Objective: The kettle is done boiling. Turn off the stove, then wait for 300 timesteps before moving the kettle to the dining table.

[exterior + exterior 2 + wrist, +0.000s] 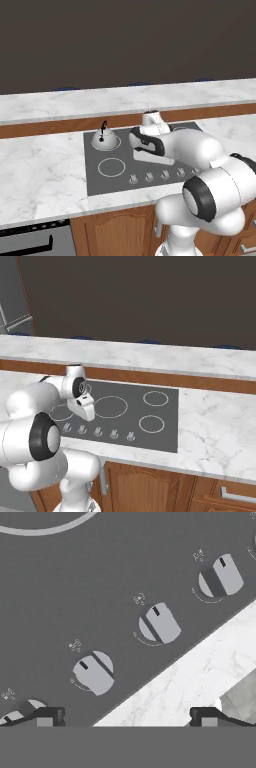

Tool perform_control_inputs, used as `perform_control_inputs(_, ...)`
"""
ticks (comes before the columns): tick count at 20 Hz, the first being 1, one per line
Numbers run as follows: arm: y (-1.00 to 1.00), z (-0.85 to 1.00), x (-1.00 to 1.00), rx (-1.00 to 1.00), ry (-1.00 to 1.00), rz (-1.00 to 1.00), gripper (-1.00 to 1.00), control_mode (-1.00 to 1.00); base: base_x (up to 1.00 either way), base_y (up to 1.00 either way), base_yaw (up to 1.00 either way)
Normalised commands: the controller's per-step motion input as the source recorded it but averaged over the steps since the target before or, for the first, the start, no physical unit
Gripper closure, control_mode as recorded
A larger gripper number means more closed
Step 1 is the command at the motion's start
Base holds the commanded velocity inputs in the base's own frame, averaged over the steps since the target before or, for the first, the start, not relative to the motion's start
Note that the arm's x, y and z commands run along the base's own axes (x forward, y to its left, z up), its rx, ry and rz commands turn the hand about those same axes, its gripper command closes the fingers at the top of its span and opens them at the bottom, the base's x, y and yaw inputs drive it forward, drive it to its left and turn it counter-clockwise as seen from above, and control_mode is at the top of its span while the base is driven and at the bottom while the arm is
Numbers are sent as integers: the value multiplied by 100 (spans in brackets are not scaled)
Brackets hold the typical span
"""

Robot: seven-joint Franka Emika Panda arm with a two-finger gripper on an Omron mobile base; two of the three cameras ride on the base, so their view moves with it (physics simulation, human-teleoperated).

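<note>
The silver-grey kettle point(104, 138) with its black arched handle stands on the back-left burner of the dark stove point(95, 180) point(125, 423) point(125, 562). My gripper point(158, 159) point(89, 414) point(126, 719) hangs open just above the row of grey knobs along the stove's front edge, to the right of the kettle and apart from it. In the hand view the two fingertips point(47, 717) stand wide apart with nothing between them, over the stove's front edge, and three knobs point(94, 673) lie in full view ahead of them. The dining table point(125, 100) point(150, 356) runs behind the counter.
The marble counter point(40, 170) point(215, 431) spreads to both sides of the stove. An oven point(30, 240) and wooden cabinet doors point(145, 488) lie below the front edge. Blue chair tops point(137, 84) peek up behind the dining table. A tall grey appliance point(10, 306) stands far left.
</note>
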Motion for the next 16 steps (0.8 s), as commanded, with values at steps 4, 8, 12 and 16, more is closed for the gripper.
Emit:
perform_control_inputs(4,0,44,0,0,0,0,-100,-100,0,0,0)
perform_control_inputs(8,8,35,0,0,0,1,-100,-100,0,0,0)
perform_control_inputs(12,25,30,0,0,0,0,-100,-100,0,0,0)
perform_control_inputs(16,34,28,0,0,-2,0,-100,-100,0,0,0)
